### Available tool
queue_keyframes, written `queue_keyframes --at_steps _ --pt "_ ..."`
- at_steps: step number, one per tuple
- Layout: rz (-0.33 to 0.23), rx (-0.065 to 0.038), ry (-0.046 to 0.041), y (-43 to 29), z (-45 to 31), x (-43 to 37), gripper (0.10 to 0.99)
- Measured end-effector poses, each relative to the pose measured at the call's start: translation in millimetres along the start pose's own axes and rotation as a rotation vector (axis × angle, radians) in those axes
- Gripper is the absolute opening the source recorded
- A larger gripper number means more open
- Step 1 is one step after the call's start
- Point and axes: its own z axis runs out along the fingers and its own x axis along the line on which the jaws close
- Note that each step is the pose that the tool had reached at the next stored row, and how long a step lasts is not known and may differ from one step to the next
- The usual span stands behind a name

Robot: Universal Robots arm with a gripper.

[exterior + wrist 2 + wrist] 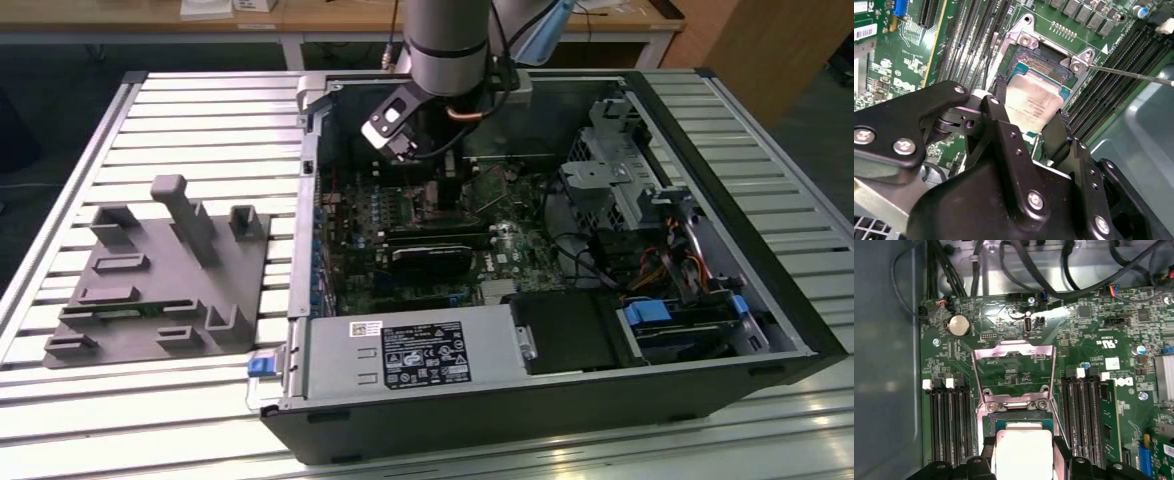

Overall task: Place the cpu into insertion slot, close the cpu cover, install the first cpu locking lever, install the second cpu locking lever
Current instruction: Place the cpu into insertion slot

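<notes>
Gripping the cpu point(1036, 100) by two opposite edges, we are holding it in the claw point(1031, 107), whose fingers are narrowed to the chip's width. The chip is sitting directly over the insertion slot point(1043, 56) on the green motherboard point(1004, 320); we cannot confirm seating. The cpu cover point(1014, 349) is standing open, tilted up beside the slot, inside the computer case point(561, 400).

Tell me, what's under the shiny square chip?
The insertion slot: its dark edge peeks out beyond the cpu, held by the gripper. The slot's middle is covered.
</notes>
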Motion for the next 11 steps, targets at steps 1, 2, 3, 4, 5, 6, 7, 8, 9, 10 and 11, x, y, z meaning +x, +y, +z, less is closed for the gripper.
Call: queue_keyframes --at_steps 1,2,3,4,5,6,7,8,9,10,11 --pt "-0.008 0.000 0.0006 -0.1 1.0 0.0 0.537" --pt "-0.015 0.000 0.0011 -0.2 2.1 0.0 0.537" --pt "-0.021 0.000 0.0016 -0.3 3.1 0.0 0.537" --pt "-0.025 0.000 0.0019 -0.4 4.1 0.0 0.537" --pt "-0.028 0.000 0.0020 -0.4 5.0 0.0 0.537" --pt "-0.029 0.000 0.0021 -0.4 5.9 0.0 0.537" --pt "-0.029 0.000 0.0021 -0.5 6.9 -0.1 0.537" --pt "-0.030 0.000 0.0022 -0.6 7.8 -0.1 0.537" --pt "-0.030 0.001 0.0021 -0.7 8.7 -0.1 0.537" --pt "-0.030 0.000 0.0021 -0.7 9.6 -0.1 0.537" --pt "-0.031 0.000 0.0022 -0.8 10.5 -0.2 0.537"
